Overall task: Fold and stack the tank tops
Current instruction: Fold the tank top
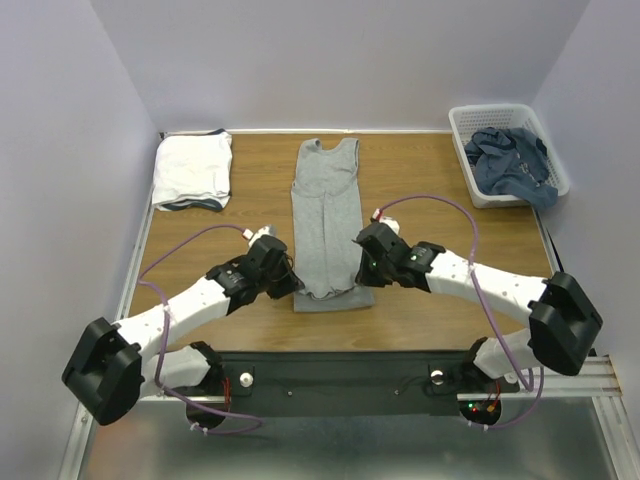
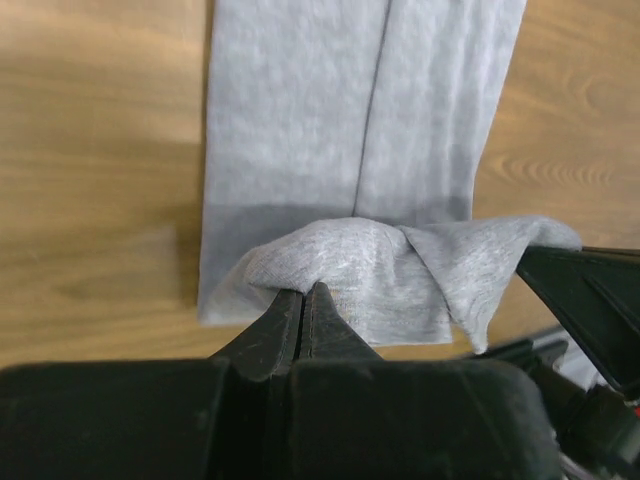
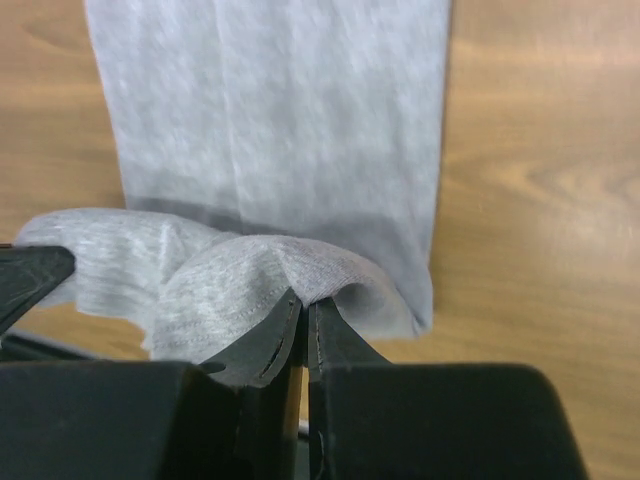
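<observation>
Pale lilac walls (image 1: 340,60) enclose a wooden table (image 1: 430,190) on 3 sides.

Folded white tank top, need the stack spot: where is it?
Top view: the white top lies at table's far-left corner, left of the grey tank top.

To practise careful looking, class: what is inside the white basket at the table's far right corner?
Crumpled blue clothing lies in the basket; how many pieces there are, and anything beneath them, is hidden.

Grey tank top (image 1: 326,215) — near hem bunched
</observation>
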Controlling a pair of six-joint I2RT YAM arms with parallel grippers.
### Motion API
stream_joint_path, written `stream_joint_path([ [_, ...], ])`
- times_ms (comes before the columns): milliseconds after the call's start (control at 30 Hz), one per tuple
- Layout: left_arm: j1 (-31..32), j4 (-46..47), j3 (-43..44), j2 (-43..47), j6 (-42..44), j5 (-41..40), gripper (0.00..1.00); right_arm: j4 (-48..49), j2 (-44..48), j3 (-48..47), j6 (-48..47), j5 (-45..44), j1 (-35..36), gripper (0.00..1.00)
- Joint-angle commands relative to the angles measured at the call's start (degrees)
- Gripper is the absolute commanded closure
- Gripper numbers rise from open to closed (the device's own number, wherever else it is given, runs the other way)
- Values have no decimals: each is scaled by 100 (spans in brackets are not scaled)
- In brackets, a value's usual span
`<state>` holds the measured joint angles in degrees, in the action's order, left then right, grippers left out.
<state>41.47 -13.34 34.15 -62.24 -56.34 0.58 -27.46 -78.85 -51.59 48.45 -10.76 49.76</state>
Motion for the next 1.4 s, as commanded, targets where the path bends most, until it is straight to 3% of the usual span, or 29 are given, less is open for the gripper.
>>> stream_joint_path([
  [0, -384, 743, 364, -463, 579, -93, 100, 707, -446, -544, -642, -84, -299, 93],
  [633, -1246, 1430, 2103, -2380, 1142, 215, 100, 1384, -1782, -1792, -1206, 461, -1363, 96],
  [1367, -1748, 1844, 2728, -3550, 1327, 584, 100, 1525, -2820, -2663, -1276, 848, -1856, 96],
])
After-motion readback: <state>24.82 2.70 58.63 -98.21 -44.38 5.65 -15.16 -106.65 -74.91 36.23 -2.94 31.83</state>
